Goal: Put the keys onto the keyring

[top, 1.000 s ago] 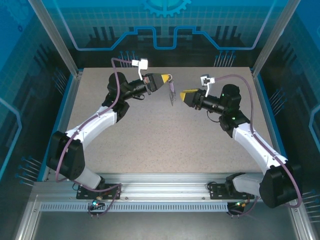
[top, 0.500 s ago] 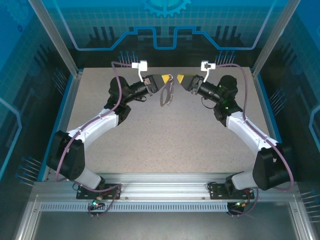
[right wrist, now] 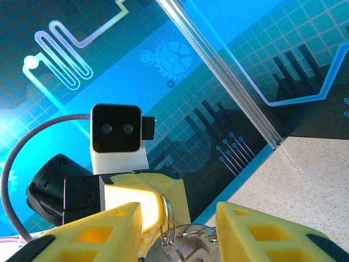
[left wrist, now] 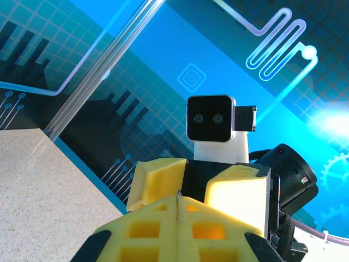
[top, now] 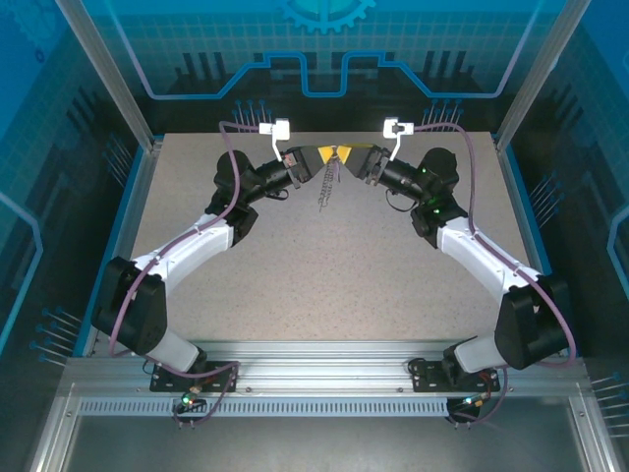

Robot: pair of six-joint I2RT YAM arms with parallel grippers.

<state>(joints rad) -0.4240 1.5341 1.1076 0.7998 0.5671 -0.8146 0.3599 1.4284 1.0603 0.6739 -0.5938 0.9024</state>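
Over the speckled beige table (top: 295, 285), toward its far edge, a thin beaded chain (top: 322, 194) dangles from the wiry metal keyring (right wrist: 169, 232), which is pinched in the fully closed left gripper (left wrist: 179, 203). The right gripper (right wrist: 177, 213) is partly open, its 2 fingers astride the ring and gripping nothing. Whether any key is threaded I cannot tell; threading likely remains.

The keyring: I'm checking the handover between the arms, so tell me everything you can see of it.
The keyring hangs as a thin, dark, metallic-looking strand with a fine chain, dangling below where both yellow tips meet over the far middle of the table. The left tool is shut on its top end. The right tool stands open around it; that wrist view shows thin silvery wire loops between its fingers, contact unclear.
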